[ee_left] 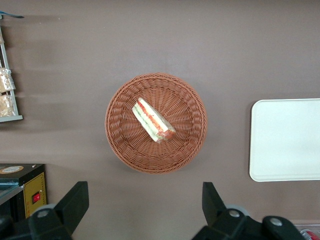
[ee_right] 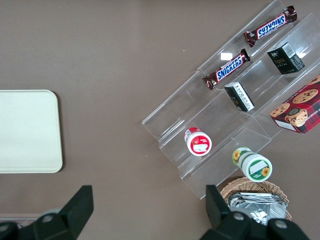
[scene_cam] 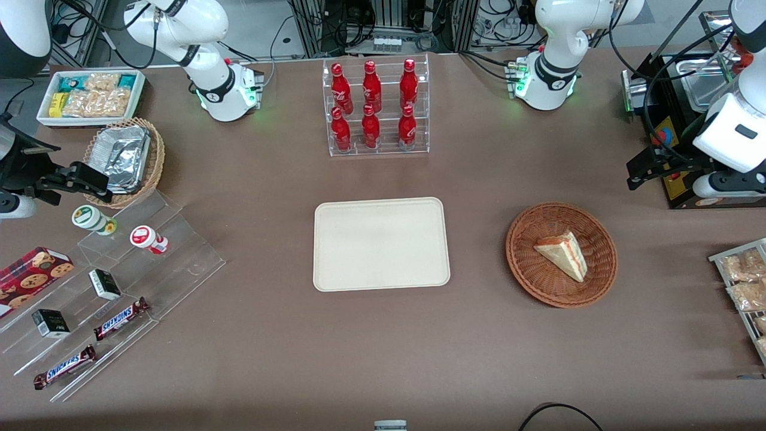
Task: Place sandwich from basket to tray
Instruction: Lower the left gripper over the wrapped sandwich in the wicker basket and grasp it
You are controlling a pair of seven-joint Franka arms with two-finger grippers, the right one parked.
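The sandwich [scene_cam: 562,254] [ee_left: 152,121], a pale wedge with red and green layers, lies in the round reddish-brown basket [scene_cam: 526,269] [ee_left: 120,145]. The cream tray [scene_cam: 381,243] [ee_left: 287,140] [ee_right: 27,130] lies flat beside the basket, toward the parked arm's end, with nothing on it. My left gripper [scene_cam: 641,172] [ee_left: 144,200] hangs high above the table toward the working arm's end, off to the side of the basket and a little farther from the front camera. It is open, with its black fingers [ee_left: 75,200] spread wide and nothing between them.
A clear rack of red bottles [scene_cam: 377,108] stands farther from the front camera than the tray. A black appliance [scene_cam: 676,120] and a wire rack of snack bags [scene_cam: 745,287] sit near the working arm. A stepped acrylic shelf [scene_cam: 149,239], foil-tray basket [scene_cam: 122,158] and white snack bin [scene_cam: 90,96] lie toward the parked arm's end.
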